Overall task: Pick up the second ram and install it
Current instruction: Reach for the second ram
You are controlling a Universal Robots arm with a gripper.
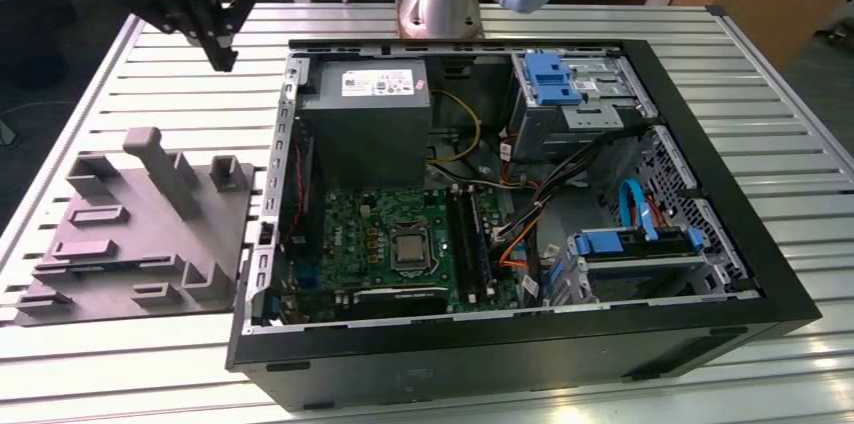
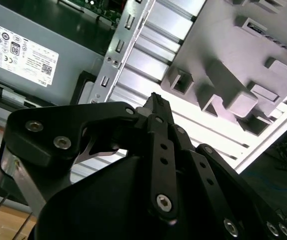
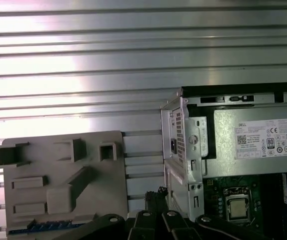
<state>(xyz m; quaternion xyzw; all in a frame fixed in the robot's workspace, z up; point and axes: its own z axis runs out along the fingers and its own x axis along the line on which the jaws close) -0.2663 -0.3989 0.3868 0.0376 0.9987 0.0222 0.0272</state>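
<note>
Near in the exterior view, at 9 o'clock of the computer case: the grey fixture on the slatted table. Seems to carry the second ram, seen as a bluish strip along one edge in the first wrist view. Looks light, stiff, thin, fragile; best pinched across its flat faces near mid-length. Farther back, at 10 o'clock of the case: the gripper, well apart from the fixture, clenched on nothing, fingertips pressed together in the second wrist view.
</note>
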